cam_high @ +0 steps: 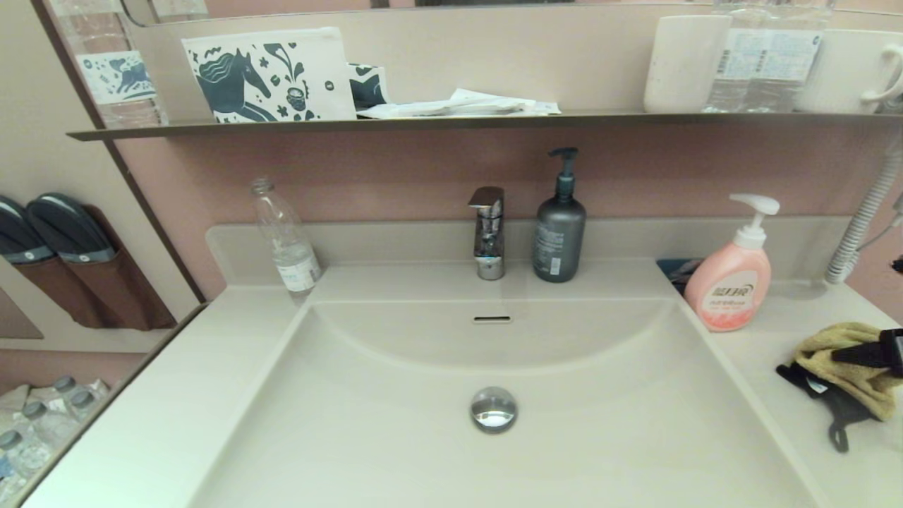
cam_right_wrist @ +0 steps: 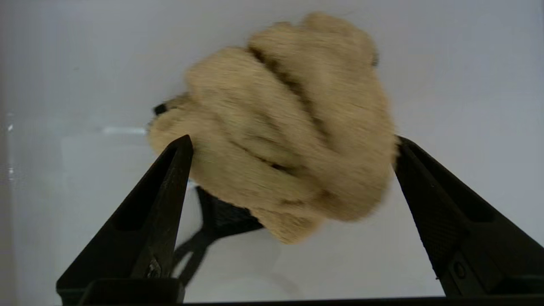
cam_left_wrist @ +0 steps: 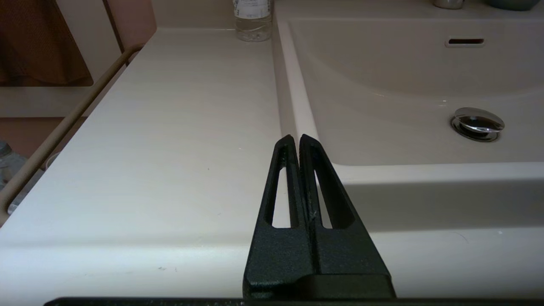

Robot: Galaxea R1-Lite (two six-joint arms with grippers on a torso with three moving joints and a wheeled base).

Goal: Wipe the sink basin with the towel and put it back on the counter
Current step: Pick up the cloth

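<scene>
The counter runs cream-white round the sink basin, which lies bare with its chrome drain plug near the middle. On the right-hand stretch, near the pink soap bottle, the towel sits bunched in a mustard heap, dark edging trailing toward the front. The right gripper is right over it, jaws spread wide to either side of the bundle and not yet pinching (the cloth fills most of the gap between them). That arm is plainly the nearer one. The left gripper, fingers pressed together and holding nothing, hangs over the counter's left front by the basin rim.
</scene>
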